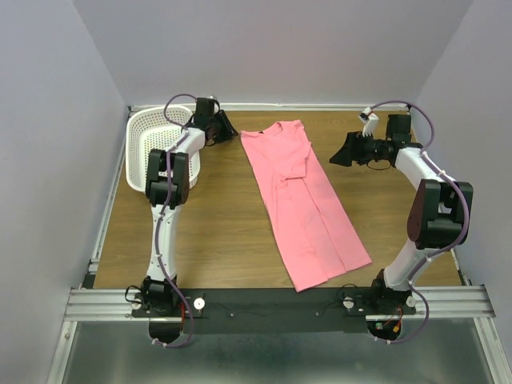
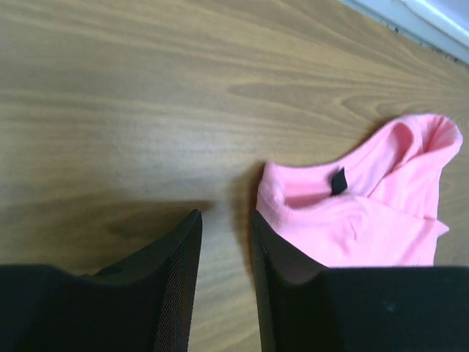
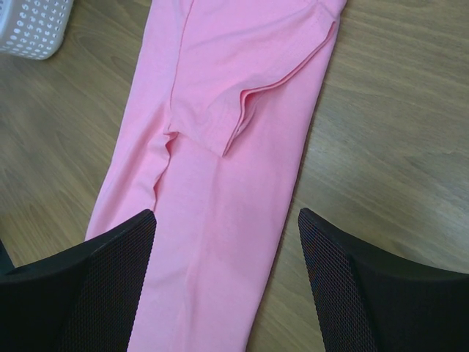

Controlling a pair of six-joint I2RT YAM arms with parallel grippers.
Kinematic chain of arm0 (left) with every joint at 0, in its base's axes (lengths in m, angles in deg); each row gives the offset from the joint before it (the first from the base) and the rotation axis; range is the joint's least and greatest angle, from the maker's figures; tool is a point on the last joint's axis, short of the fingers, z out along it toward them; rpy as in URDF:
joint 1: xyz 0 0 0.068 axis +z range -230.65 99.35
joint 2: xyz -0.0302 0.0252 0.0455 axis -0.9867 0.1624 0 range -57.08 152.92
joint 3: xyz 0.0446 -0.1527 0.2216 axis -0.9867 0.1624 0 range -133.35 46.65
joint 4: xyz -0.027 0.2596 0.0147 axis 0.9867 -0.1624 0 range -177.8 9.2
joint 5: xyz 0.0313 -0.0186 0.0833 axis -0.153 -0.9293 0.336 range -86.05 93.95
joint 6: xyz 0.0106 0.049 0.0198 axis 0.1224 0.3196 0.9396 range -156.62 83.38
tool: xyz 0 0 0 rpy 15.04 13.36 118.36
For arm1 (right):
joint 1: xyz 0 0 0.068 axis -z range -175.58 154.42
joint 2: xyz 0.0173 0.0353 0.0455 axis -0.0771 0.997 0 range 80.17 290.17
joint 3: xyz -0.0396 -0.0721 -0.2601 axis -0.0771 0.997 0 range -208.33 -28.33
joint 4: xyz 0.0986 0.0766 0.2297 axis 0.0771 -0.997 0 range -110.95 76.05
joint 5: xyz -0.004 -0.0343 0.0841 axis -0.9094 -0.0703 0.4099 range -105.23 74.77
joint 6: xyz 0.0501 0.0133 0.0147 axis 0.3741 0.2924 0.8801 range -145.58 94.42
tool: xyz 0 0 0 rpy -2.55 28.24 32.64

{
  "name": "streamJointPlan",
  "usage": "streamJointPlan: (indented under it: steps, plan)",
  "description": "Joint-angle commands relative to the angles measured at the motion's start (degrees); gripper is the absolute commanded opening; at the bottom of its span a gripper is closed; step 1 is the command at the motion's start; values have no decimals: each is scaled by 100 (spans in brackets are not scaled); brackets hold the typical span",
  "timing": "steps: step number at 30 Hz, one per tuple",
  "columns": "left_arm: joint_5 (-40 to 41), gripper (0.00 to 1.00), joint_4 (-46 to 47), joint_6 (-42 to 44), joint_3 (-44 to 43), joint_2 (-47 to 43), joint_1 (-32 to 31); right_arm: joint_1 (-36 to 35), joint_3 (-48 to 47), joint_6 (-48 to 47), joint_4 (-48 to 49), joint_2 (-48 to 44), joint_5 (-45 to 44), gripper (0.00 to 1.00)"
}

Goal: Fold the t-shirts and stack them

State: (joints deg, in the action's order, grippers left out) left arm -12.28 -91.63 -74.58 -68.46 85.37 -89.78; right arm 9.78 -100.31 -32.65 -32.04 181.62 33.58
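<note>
The left gripper's (image 2: 224,216) two black fingers (image 2: 176,279) are standing only slightly parted, with a narrow strip of brown wood-grain table (image 2: 110,110) showing between them and nothing caught in the gap. They are hovering over bare wood just beside the collar end of the plain salmon-pink soft cloth t-shirt (image 2: 352,227). The shirt's small dark label (image 2: 337,180) is showing inside the round neck, off to one side of the fingertips.

The right gripper's (image 3: 226,214) black mesh-faced fingers (image 3: 110,279) are spread wide and gripping nothing. They are hanging over bare table to the right of the t-shirt's body, whose pink cloth is filling only part of the view between them. Further along the shirt, a short sleeve (image 3: 212,110) is lying folded inward across the body.

In the top view the t-shirt (image 1: 304,204) is lying flat on the table as a long narrow strip. Its collar is pointing toward the far edge and its hem toward the arm bases, and it is running between the two grippers.

The white perforated plastic basket (image 1: 152,132) is sitting at the far left of the table. It is near the shirt's collar end but not touching it, and the shirt is lying wholly outside it. The left arm (image 1: 164,232) is reaching up past the basket's right side and covering part of its inside, so I cannot tell for certain what it is holding. A corner of the basket (image 3: 33,26) is also showing in the right wrist view, apart from the shirt's edge. The right arm (image 1: 424,208) is bending in from the right.
</note>
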Motion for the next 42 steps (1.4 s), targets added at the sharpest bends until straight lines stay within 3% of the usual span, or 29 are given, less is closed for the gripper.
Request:
streamJointPlan:
  steps: [1,12,21,24,25,26,27,35,40,42]
  plan:
    - [-136,42,125,104,540,-533,-19,43,62,-14,51,-196,163,86]
    - [-688,42,336,279,973,-579,-98,52,71,-5,51,-169,181,86]
    - [-900,42,-120,315,25,133,-283,52,62,-22,42,-90,207,86]
    - [-645,29,-402,201,-327,318,-283,52,53,-14,42,-90,216,86]
    - [-575,12,-463,149,-493,405,-283,52,44,4,42,-108,225,86]
    - [-557,1,-481,131,-564,450,-283,52,53,-5,42,-108,233,86]
    - [-522,0,-534,104,-652,494,-283,52,53,4,42,-116,233,86]
    - [84,0,-552,-317,-1487,740,-81,52,62,22,42,-143,269,86]
    - [-143,0,-754,-555,-2497,1363,121,52,79,-66,33,-169,242,86]
    - [-581,21,-622,-634,-2727,1461,183,52,132,-189,16,-239,199,86]
